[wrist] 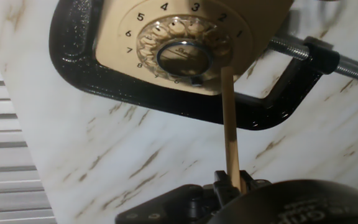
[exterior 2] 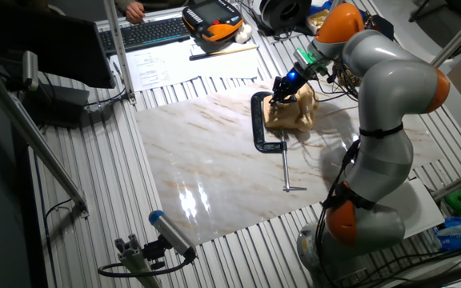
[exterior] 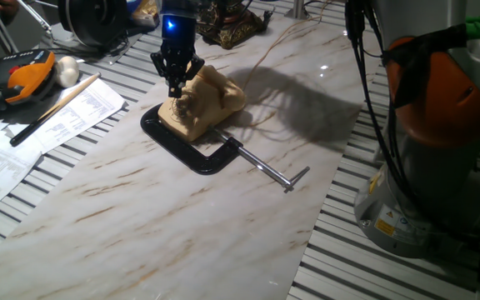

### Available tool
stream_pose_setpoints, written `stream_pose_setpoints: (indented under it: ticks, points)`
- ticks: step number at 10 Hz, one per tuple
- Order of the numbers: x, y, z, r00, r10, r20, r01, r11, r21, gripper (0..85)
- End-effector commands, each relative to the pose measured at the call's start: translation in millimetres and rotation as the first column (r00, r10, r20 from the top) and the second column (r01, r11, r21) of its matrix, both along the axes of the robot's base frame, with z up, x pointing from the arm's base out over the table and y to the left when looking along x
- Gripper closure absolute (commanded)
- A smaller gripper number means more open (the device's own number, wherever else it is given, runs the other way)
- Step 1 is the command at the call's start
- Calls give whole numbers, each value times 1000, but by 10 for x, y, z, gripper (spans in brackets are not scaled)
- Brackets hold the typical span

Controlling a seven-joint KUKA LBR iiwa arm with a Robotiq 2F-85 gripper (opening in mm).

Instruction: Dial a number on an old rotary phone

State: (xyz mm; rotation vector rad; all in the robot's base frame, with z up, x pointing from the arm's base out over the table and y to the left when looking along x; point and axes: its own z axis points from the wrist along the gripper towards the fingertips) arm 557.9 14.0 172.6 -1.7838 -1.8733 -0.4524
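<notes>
The marble-topped counter (exterior: pixel 182 217) carries the orange-and-grey arm (exterior 2: pixel 390 96), which reaches over to a cream phone (exterior: pixel 211 96) near the counter's far edge, the phone gripped at its front by a black clamp (exterior: pixel 186 146) whose steel screw rod (exterior: pixel 269 171) lies out across the marble. The tool (exterior: pixel 176 83) hangs just above the phone's sloped face, closed on a thin wooden stick (wrist: pixel 230 134). In the hand view the stick's tip meets the dial (wrist: pixel 182 53) at its lower right, by the numeral 1.
</notes>
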Motion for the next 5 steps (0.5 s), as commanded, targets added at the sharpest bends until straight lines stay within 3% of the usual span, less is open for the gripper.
stream_pose_setpoints:
  ticks: [1, 3, 5]
  points:
    - [0, 1, 2, 1000, 0, 0, 0, 1000, -5, 850]
    - [0, 1, 2, 1000, -4, 7, 4, 999, -39, 850]
    - [0, 1, 2, 999, 11, 30, -6, 990, -140, 850]
